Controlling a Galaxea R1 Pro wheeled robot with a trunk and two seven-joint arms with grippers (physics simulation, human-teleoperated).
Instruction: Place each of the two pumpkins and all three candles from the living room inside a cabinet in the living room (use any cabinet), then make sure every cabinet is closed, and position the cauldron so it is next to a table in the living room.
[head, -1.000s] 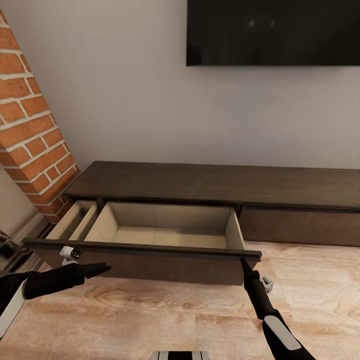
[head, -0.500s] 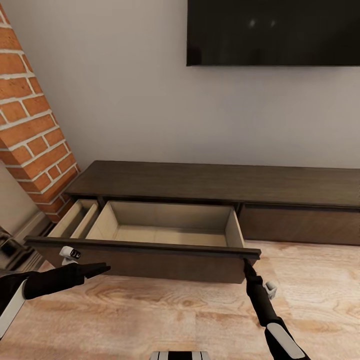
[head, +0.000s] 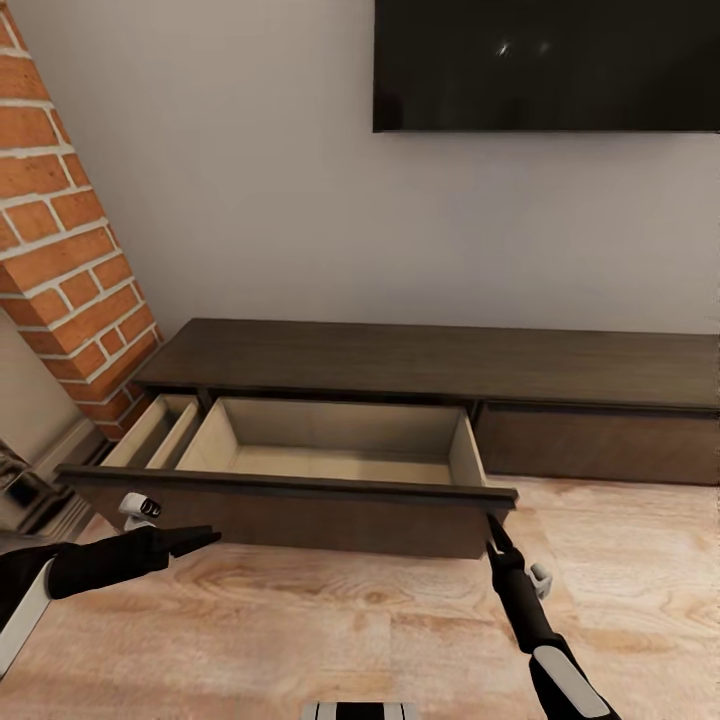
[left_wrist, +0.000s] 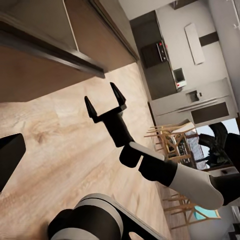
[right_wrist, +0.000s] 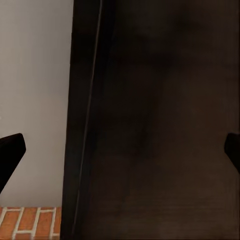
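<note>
Touching open cabinet (head: 300, 500) drawer front: right claw (head: 493, 527).

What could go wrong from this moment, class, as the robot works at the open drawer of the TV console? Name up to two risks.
1. The right gripper sits open right at the front corner of the cabinet drawer; pushed off-centre, the drawer might skew or the fingertips slip off its edge.
2. The drawer holds no pumpkins or candles; shutting it now would probably mean reopening it later. The left gripper hangs in front of it, empty.
</note>
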